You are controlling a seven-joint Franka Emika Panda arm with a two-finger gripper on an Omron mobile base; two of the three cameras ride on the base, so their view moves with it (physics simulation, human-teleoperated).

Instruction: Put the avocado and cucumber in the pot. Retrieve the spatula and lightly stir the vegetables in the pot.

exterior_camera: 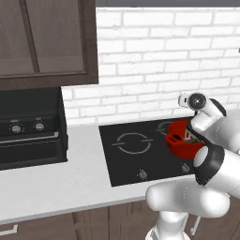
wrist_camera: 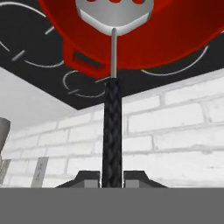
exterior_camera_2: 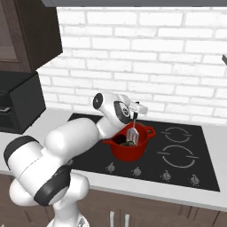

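In the left base view, I am seeing the red pot point(exterior_camera: 183, 142) sitting on the black stove top point(exterior_camera: 136, 154), on the right side of it. My white arm is bending in front of the pot and hiding part of it. I am spotting something small and green inside the pot, but I cannot tell what it is from here. A dark oven point(exterior_camera: 30, 131) is sitting on the counter point(exterior_camera: 56, 187) far to the left.

In the right base view, the pot point(exterior_camera_2: 128, 148) is sitting on the left part of the stove top point(exterior_camera_2: 177, 173). My gripper point(exterior_camera_2: 133, 113) is hanging just above the pot. It is squeezing the black handle of the spatula point(exterior_camera_2: 132, 132). The spatula is pointing down from the fingers, and its grey head is dipping inside the pot near the far rim. Something dark is lying in the bottom of the pot. It is too small for me to name.

In the hand view, my two fingers point(wrist_camera: 89, 178) are closing tight on the spatula point(wrist_camera: 112, 87) handle, one on each side. The handle is running straight away from them. The flat silver head with holes is sitting inside the red pot point(wrist_camera: 175, 39).
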